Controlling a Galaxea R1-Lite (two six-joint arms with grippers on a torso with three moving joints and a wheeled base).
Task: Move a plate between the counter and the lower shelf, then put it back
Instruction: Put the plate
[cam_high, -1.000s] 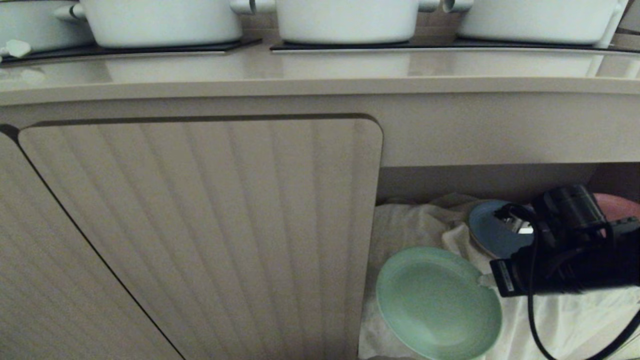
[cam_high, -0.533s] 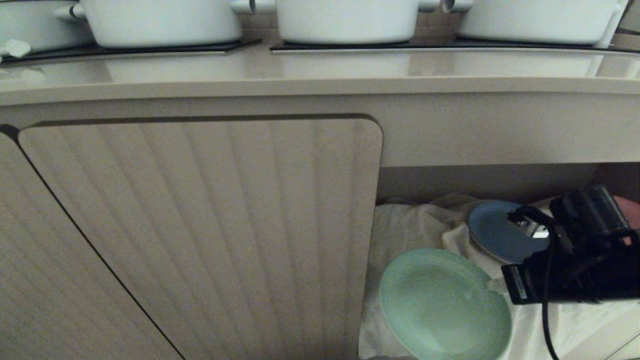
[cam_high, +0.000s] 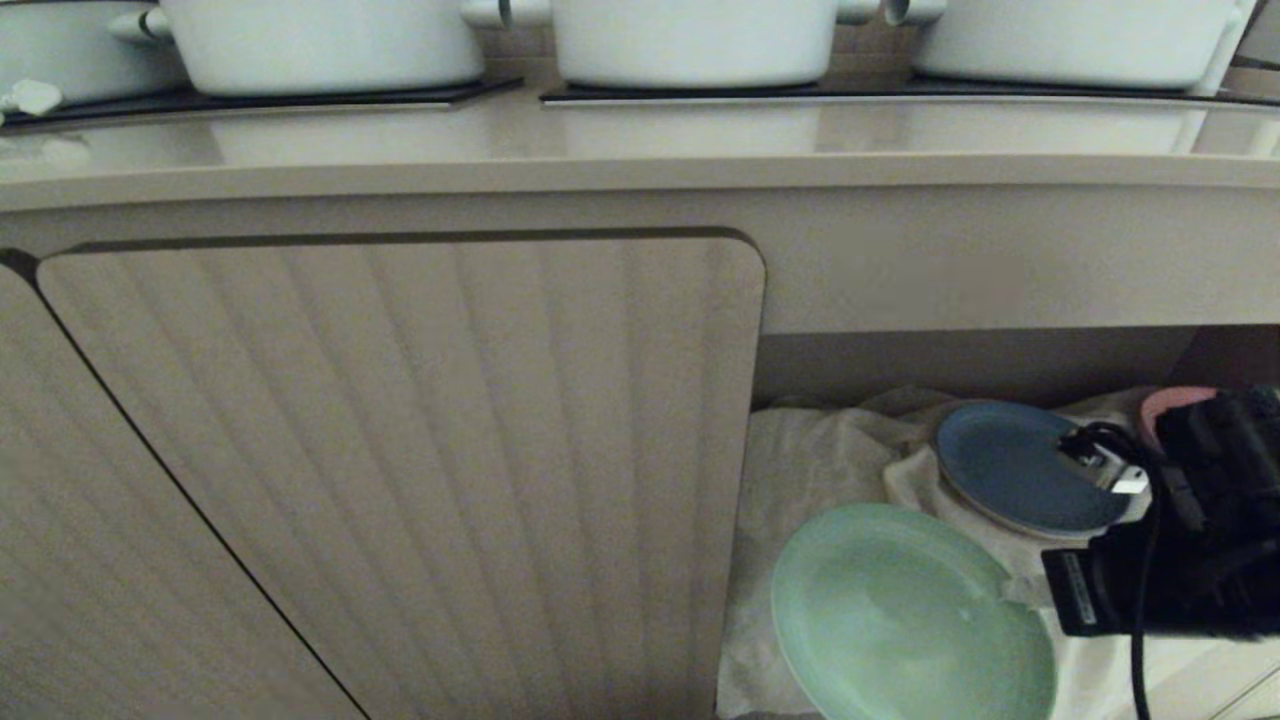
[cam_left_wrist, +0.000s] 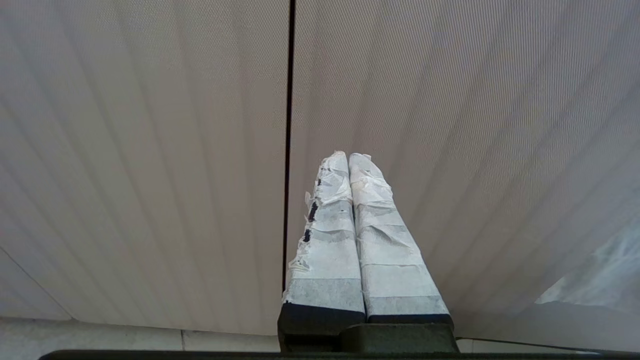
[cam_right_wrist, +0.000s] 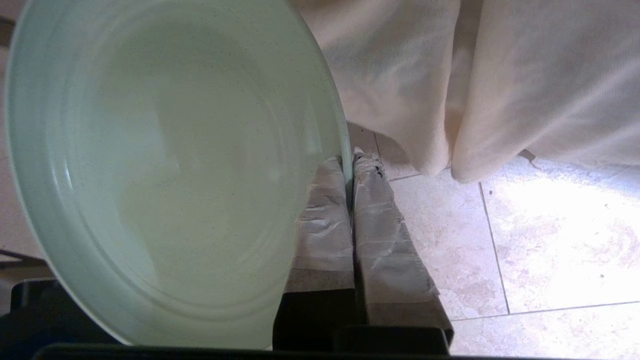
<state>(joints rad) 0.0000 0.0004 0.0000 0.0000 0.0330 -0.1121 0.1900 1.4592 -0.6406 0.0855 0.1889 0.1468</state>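
Observation:
The mint-green plate (cam_high: 905, 620) hangs tilted in front of the lower shelf (cam_high: 810, 450), at the bottom right of the head view. My right gripper (cam_high: 1012, 592) is shut on its right rim. In the right wrist view the taped fingers pinch the plate's edge (cam_right_wrist: 320, 125) at the gripper (cam_right_wrist: 349, 162), with floor tiles and the hanging white cloth behind. The counter (cam_high: 640, 140) runs across the top of the head view. My left gripper (cam_left_wrist: 348, 156) is shut on nothing, facing a ribbed cabinet door; it is outside the head view.
A dark blue plate (cam_high: 1020, 465) and a pink plate (cam_high: 1165, 405) lie on the shelf's cloth behind my right arm. Three white pots (cam_high: 690, 40) stand on the hob panels. A ribbed cabinet door (cam_high: 400, 450) closes off the space left of the shelf.
My right arm has drawn back to the right and lower in the head view, carrying the green plate with it. More of the dark blue plate now shows.

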